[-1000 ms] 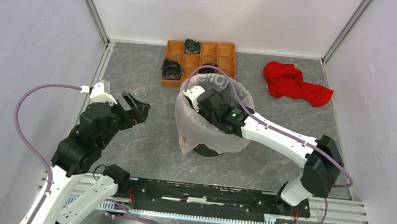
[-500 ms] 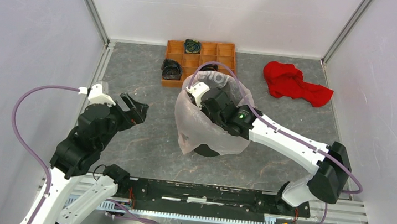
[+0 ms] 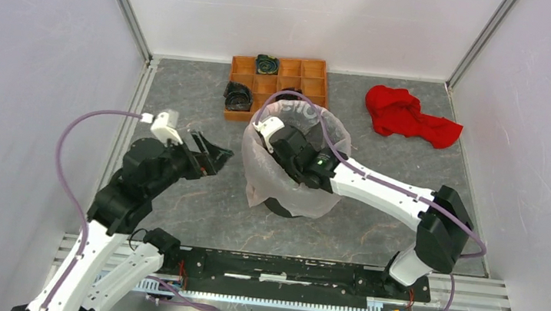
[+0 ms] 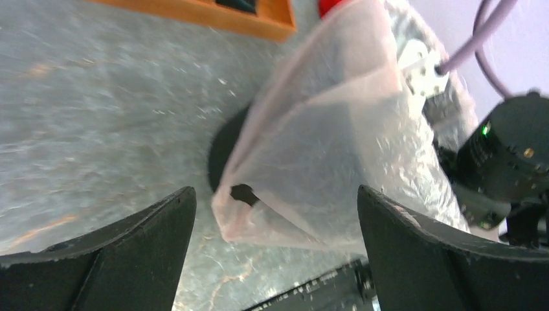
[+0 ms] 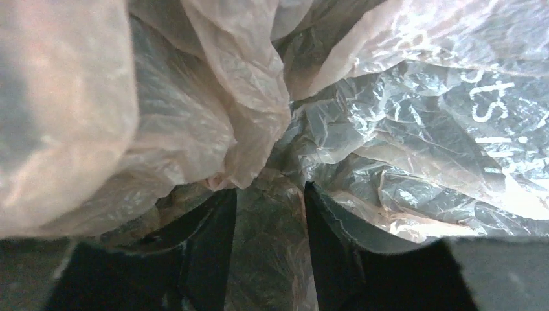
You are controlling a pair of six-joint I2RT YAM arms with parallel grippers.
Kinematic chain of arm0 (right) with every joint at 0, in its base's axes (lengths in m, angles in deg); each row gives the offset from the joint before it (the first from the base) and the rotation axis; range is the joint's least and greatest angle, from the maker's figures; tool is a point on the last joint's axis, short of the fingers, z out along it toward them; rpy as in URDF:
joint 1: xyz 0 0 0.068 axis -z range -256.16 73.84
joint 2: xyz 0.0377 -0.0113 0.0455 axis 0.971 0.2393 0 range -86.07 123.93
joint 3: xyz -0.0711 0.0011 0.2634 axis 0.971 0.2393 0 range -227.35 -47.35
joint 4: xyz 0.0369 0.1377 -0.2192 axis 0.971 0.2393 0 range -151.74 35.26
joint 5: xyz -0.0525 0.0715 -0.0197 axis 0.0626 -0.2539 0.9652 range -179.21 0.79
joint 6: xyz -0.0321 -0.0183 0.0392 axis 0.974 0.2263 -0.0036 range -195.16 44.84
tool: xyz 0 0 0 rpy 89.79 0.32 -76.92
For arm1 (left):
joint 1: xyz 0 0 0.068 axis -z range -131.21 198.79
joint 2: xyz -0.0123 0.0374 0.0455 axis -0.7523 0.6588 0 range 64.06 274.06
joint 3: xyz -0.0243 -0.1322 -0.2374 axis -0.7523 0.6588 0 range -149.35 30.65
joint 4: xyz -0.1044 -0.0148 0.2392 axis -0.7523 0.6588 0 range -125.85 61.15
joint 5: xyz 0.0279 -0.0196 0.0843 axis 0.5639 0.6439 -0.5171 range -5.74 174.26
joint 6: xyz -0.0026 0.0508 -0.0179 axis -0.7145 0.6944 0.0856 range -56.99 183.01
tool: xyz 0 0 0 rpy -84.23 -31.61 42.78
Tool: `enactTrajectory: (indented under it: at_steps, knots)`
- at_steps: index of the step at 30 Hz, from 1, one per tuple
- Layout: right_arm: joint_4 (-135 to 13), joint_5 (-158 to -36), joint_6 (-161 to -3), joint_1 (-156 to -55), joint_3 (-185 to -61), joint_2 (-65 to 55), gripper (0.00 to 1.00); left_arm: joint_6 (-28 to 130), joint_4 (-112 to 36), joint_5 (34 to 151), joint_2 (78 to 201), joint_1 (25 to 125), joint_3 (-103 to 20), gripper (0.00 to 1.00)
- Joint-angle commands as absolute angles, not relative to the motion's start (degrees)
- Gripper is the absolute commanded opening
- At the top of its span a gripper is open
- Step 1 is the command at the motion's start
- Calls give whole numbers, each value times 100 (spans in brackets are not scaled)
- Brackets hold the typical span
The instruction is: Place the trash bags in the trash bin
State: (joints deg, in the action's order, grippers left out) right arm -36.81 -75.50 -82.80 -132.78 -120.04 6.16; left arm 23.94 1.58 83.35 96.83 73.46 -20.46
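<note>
Pushing slowly with the right gripper (image 5: 268,194), narrowed about a fold yet not plainly gripping, seat the trash bag (image 3: 258,171), draped over and sagging into the trash bin (image 3: 282,207), deeper inside, then bring the wide-open left gripper (image 4: 275,194) onto the loose outer skirt.

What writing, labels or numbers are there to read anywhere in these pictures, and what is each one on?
White print on the pale pink trash bag: only a few stray letters show on the crumpled film, and no whole word can be read.
Trash bin: no text visible.
Orange tray: no text visible.
Red cloth: no text visible.
</note>
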Motion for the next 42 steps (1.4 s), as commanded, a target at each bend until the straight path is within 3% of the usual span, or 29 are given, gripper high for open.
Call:
enactTrajectory:
  at_steps: [1,3,9,10,16,26,30,38,42]
  knots:
    - [-3750,-7647,-8429,-13246,-12299,795,46,2037,-1467,10378,9788,7345,-1341,100]
    - [-3481,-7580,-8413,-13277,-12456,941,47,1765,-1957,10794,9908,7341,-1208,100]
    - [-3665,-7497,-8559,-13276,-12214,462,67,1853,-2036,11040,10634,7351,-1343,99]
    - [-3628,-7510,-8589,-13276,-12268,390,69,1845,-1962,10987,10746,7349,-1316,93]
    - [-3722,-7535,-8853,-13195,-12330,-137,70,1595,-2166,10804,10813,7351,-660,80]
    - [-4023,-8020,-8756,-12838,-11955,-366,72,1732,-1897,10721,10554,7349,-603,72]
    - [-3791,-8014,-8607,-12810,-12160,-371,68,1904,-1592,10591,10290,7350,-815,72]
    - [-3866,-8449,-8671,-12808,-12247,-874,64,1961,-1361,10415,9698,7349,-1088,93]
    - [-3802,-8615,-8671,-12807,-12353,-948,64,1942,-1352,10514,9777,7349,-1084,96]
